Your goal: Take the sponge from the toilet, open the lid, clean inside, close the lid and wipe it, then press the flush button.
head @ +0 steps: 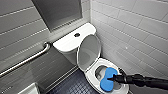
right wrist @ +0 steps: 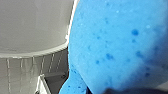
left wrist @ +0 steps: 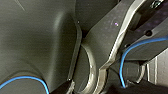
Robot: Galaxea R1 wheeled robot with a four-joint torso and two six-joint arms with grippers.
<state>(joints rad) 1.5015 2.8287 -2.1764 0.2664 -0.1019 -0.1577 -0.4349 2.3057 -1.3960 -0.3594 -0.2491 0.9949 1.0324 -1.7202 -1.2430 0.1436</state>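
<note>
Although most of the job is left to do, the white toilet in the tiled corner shows that the early steps are done. Its lid stands raised and leans back against the tank, so the opening is finished. The seat ring lies flat around the open bowl.

The blue sponge is off the toilet's surfaces and in hand, so the pick-up is done too. In the head view it hangs over the bowl's opening and covers much of it. I cannot tell whether it touches the ceramic. In the right wrist view the sponge looms close, with white ceramic beside it.

The right tool is clamped on the sponge at its narrow waist, and its dark arm reaches in over the bowl's rim.

I judge the work to be at the cleaning-inside step, either starting or under way. Nothing shows how much of the bowl has been wiped.

Left to do are lowering the lid, wiping its top, and pressing the small round flush button. That button sits on the tank top, well apart from the tool.
</note>
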